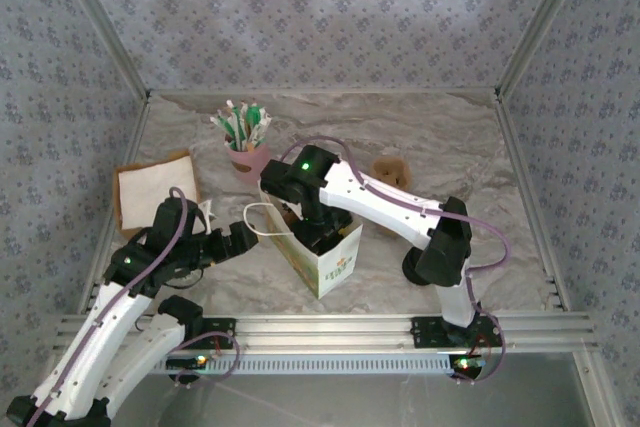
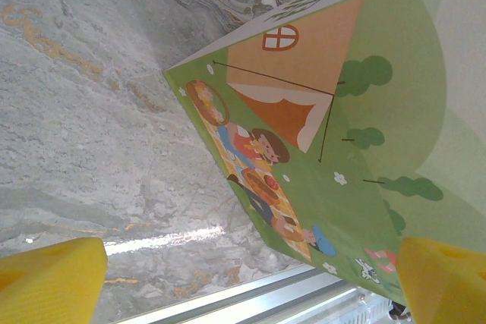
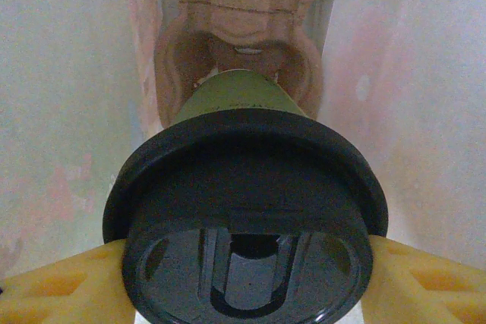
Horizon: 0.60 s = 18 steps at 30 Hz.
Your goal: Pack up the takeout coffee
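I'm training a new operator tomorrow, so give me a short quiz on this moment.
1. True or false: the left gripper is shut tight.
2. What does the right gripper hold? A) nothing; B) the takeout coffee, by its black lid; C) the rim of the white bag.
3. Fill in: the coffee is held ___ the bag.

Key
1. False: its yellow fingers stand wide apart, facing the bag's printed side.
2. B.
3. inside: the wrist view shows white bag walls on both sides of the cup.
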Each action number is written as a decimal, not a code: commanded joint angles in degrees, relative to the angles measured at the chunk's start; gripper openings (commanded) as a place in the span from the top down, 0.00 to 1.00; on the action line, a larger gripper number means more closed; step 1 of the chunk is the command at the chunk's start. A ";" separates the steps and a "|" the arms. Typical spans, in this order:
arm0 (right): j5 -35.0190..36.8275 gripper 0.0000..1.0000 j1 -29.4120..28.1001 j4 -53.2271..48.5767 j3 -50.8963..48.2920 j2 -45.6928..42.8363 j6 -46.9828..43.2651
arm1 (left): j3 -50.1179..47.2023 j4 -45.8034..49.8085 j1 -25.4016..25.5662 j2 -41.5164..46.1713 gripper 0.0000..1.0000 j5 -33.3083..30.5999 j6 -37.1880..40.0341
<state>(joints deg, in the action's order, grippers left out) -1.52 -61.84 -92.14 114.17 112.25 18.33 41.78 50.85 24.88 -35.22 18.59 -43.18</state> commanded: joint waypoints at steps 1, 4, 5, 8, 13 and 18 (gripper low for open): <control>-0.15 0.31 -0.11 -6.91 1.19 0.34 -1.03 | 0.76 0.57 0.34 0.77 0.02 -0.53 -0.08; 0.41 0.31 -0.25 -6.83 1.40 0.22 -1.03 | 0.71 0.50 0.33 0.77 0.02 -0.53 -0.09; 0.61 0.31 -0.29 -6.82 1.45 0.12 -1.07 | 0.68 0.52 0.32 0.77 0.02 -0.48 -0.10; 0.92 0.31 -0.56 -6.48 1.41 -0.29 -1.02 | 0.76 0.47 0.34 0.77 0.02 -0.55 -0.01; 1.09 0.31 -0.91 -5.75 0.90 -0.93 -1.08 | 0.94 0.56 0.34 0.68 0.02 -0.40 0.01; 1.08 0.31 -1.07 -5.03 0.14 -1.31 -1.04 | 0.94 0.56 0.35 0.66 0.03 -0.45 -0.05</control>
<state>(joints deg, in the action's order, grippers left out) -1.28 -62.50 -92.14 114.17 112.22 18.33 41.78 50.85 24.88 -35.22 18.59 -43.18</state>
